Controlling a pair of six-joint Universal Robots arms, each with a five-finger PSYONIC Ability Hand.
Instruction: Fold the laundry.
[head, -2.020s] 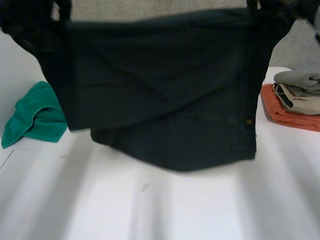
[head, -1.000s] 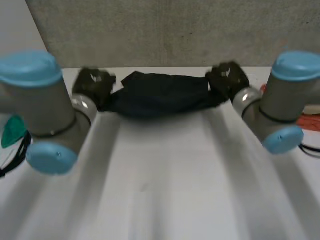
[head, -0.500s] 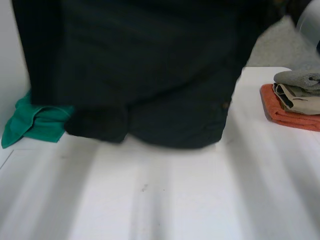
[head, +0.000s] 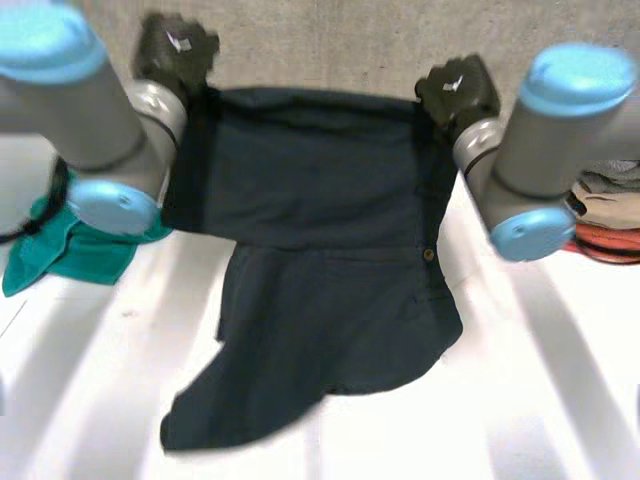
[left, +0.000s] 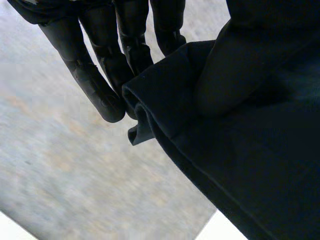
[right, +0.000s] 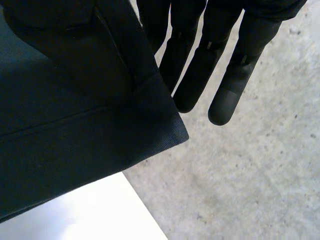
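A dark navy garment (head: 320, 260) with a small button is stretched between my two hands over the white table (head: 520, 400). Its near part lies spread on the table, while the far edge is held up. My left hand (head: 175, 48) grips the far left corner and my right hand (head: 455, 90) the far right corner. In the left wrist view, straight fingers (left: 100, 75) and the thumb pinch a folded corner of the cloth (left: 225, 165). In the right wrist view, the fingers (right: 220, 65) and thumb pinch the hemmed corner (right: 75, 150) the same way.
A crumpled green cloth (head: 70, 245) lies at the table's left side, partly behind my left arm. A stack of folded laundry, orange at the bottom (head: 605, 235), sits at the right edge behind my right arm. A grey wall stands beyond the table.
The garment hung close in front of the head camera half a second ago. Both arms have now swung it out and down, and its lower part has landed on the table.
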